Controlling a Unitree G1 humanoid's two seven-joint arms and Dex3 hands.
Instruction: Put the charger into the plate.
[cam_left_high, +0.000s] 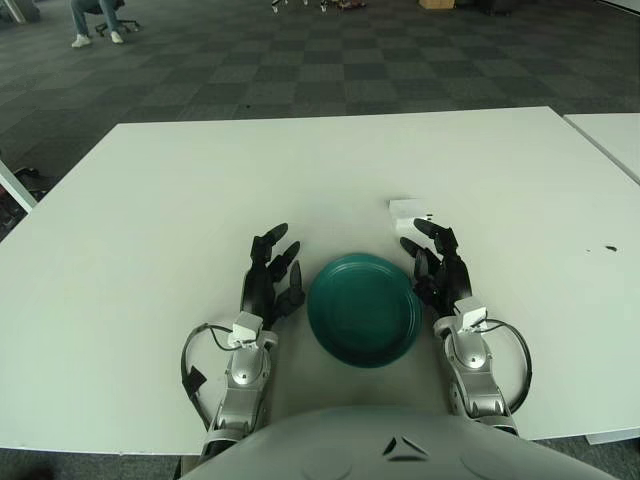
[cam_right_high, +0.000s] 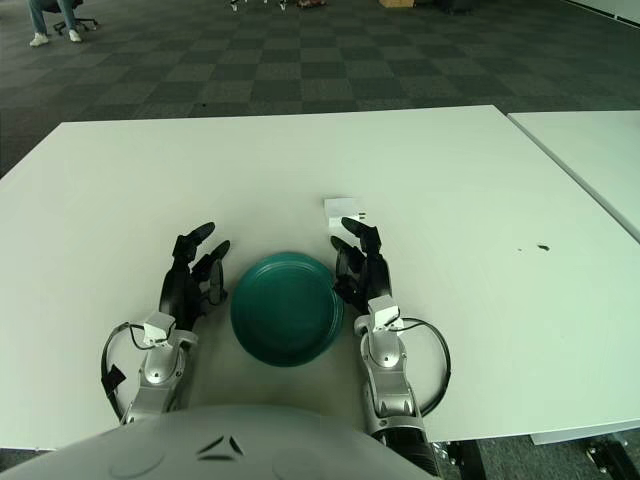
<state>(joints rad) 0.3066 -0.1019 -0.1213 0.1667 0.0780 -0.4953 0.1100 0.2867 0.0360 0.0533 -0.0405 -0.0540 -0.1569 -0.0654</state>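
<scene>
Right hand (cam_left_high: 432, 262): just right of the green plate (cam_left_high: 364, 309), palm toward the plate's right rim. Fingers (cam_left_high: 418, 248) spread apart and extended forward, holding nothing. Uppermost fingertip reaches close to the near edge of the white charger (cam_left_high: 407, 210); whether it touches the charger cannot be told from either eye view. The lower fingers show right against the plate's right rim.

Charger: small white block lying on the white table (cam_left_high: 150, 220), just beyond the plate's far-right rim and directly ahead of the right hand. Outside the plate, not in it. A small dark mark shows at its near right corner.

Plate: round, dark teal, nothing inside it, sitting on the table between the two hands, close to the table's near edge.

Left hand (cam_left_high: 274, 270): just left of the plate, fingers splayed and pointing forward, grasping nothing. Fingertips show close to the plate's left rim.

Both silver forearms with looped cables run back from the plate toward the near table edge.

Farther out: a second table (cam_left_high: 612, 140) to the right of the plate's table, apart from it by a narrow gap. Dark checkered carpet (cam_left_high: 300, 60) beyond the plate's table.
</scene>
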